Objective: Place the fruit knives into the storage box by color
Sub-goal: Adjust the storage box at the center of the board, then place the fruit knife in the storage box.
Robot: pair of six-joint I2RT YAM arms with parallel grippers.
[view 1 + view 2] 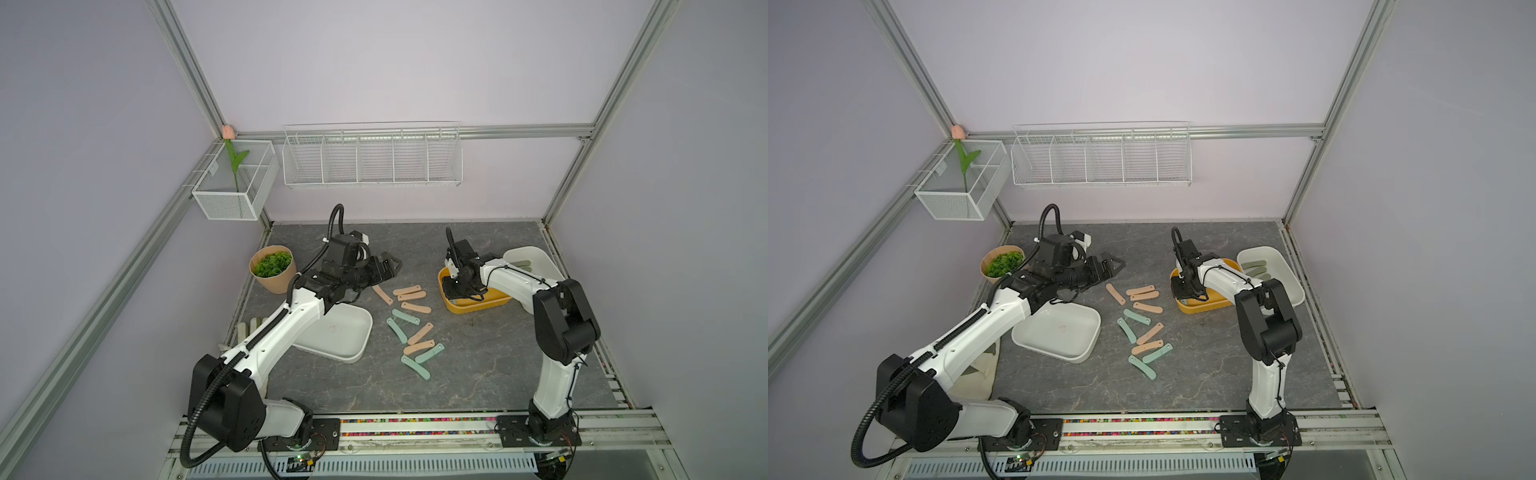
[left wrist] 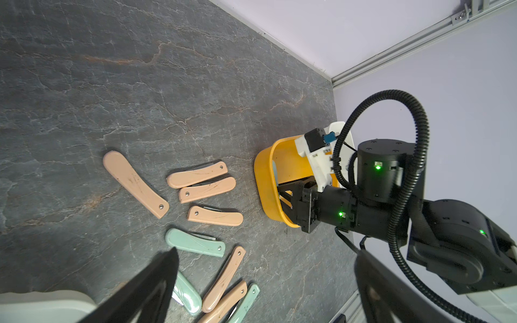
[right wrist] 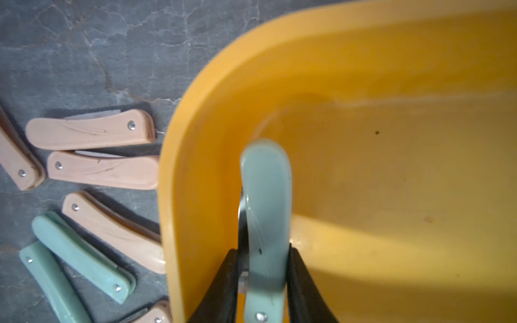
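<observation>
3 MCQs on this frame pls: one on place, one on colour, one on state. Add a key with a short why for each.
1. Where is the right gripper?
A) at the yellow bin
B) over the white tray
C) beside the plant pot

2. What colour is the held knife?
A) peach-pink
B) mint-teal
C) olive

3. How is the left gripper?
A) open, holding nothing
B) shut on a peach-pink knife
C) shut on a mint-teal knife

Key:
1 A: the right wrist view shows its fingers reaching inside the yellow bin's wall.
2 B: the held knife clamped between those fingers is plainly mint-teal.
3 A: the left wrist view shows its fingers wide apart, gripping nothing.
</observation>
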